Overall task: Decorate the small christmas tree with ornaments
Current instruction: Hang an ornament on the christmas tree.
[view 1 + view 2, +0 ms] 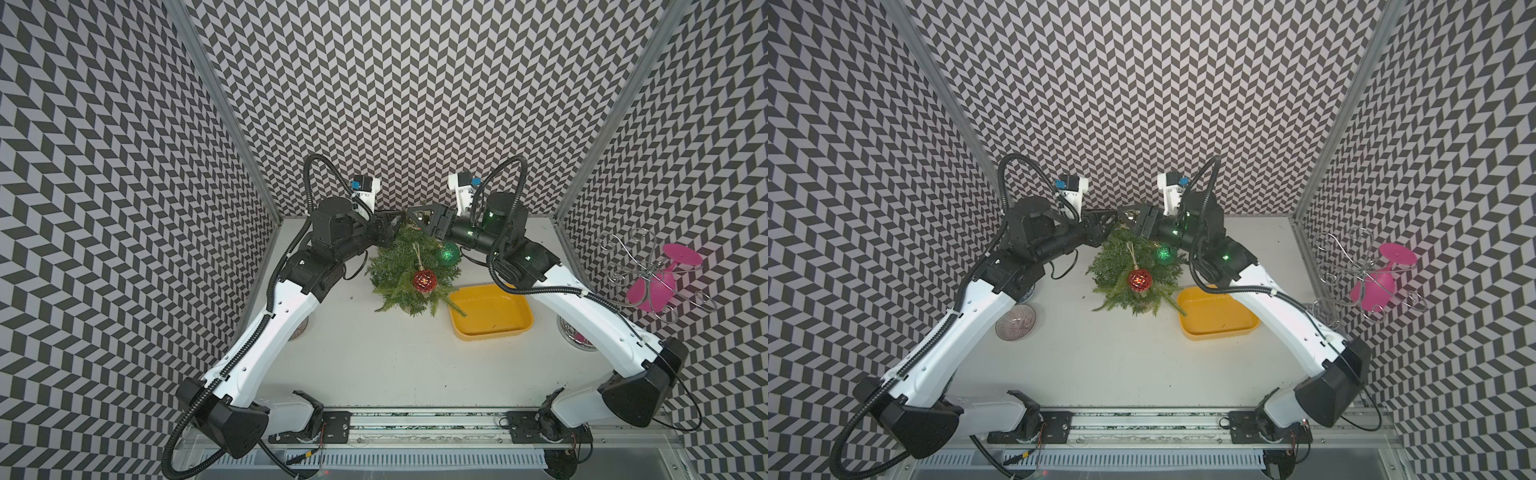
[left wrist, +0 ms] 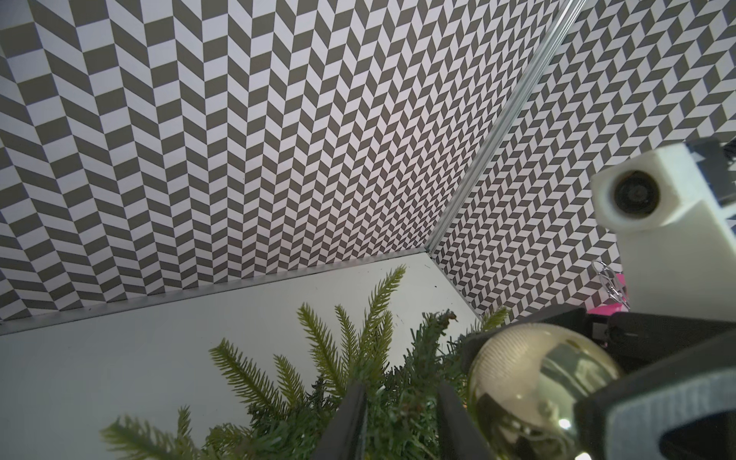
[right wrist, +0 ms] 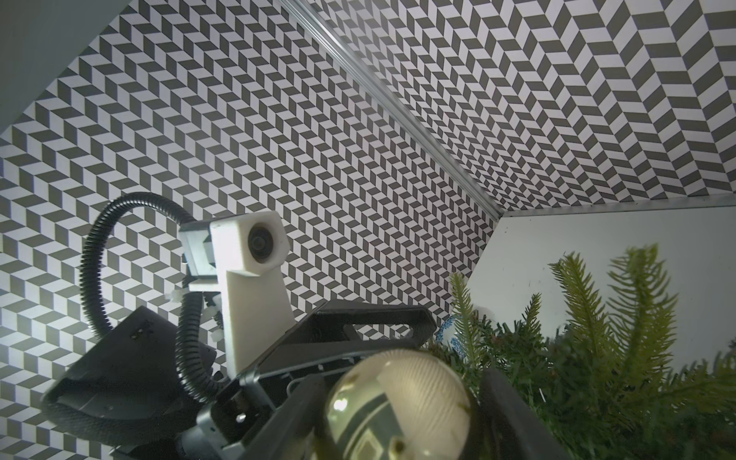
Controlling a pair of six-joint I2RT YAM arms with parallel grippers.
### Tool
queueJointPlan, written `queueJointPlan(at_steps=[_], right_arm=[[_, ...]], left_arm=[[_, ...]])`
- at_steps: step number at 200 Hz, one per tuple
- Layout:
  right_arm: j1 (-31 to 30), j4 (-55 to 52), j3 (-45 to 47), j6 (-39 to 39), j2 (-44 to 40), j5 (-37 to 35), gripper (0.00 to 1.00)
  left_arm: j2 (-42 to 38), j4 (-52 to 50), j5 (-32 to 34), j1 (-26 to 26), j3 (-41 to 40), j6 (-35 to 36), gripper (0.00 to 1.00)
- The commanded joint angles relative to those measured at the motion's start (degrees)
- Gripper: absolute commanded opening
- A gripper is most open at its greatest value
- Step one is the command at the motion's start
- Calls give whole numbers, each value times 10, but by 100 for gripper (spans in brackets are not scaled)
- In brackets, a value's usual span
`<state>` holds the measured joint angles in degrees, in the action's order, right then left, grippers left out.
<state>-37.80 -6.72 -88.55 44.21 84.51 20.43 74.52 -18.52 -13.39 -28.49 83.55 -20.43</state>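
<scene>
The small christmas tree (image 1: 395, 270) (image 1: 1115, 272) stands at the back middle of the table. A faceted red ornament (image 1: 424, 280) hangs by its string on the tree's front. A glittery green ornament (image 1: 448, 254) hangs on its right side. My right gripper (image 3: 402, 382) is above the treetop, opening around a gold ornament (image 3: 398, 410) (image 2: 537, 390). My left gripper (image 2: 400, 392) faces it from the left. Its jaws stand apart, with only tree needles (image 2: 318, 370) between them. In both top views the two grippers (image 1: 397, 222) (image 1: 419, 218) nearly meet over the treetop.
A yellow tray (image 1: 486, 311) lies right of the tree, partly under my right arm. A pink goblet (image 1: 652, 286) hangs in a wire rack (image 1: 623, 270) by the right wall. A glass bowl (image 1: 1015, 322) sits under my left arm. The back wall is close behind the tree.
</scene>
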Motion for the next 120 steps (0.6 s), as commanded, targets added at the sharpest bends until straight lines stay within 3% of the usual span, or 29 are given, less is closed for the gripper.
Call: queueJointPlan(at_steps=[1, 47, 120], right_arm=[[-5, 43, 12, 7, -26, 5, 61], [-4, 47, 29, 12, -37, 14, 62], [-15, 47, 26, 12, -32, 56, 69]], left_arm=[[-1, -2, -3, -3, 17, 6, 30], [4, -2, 0, -3, 16, 8, 15], [5, -3, 4, -3, 15, 12, 12]])
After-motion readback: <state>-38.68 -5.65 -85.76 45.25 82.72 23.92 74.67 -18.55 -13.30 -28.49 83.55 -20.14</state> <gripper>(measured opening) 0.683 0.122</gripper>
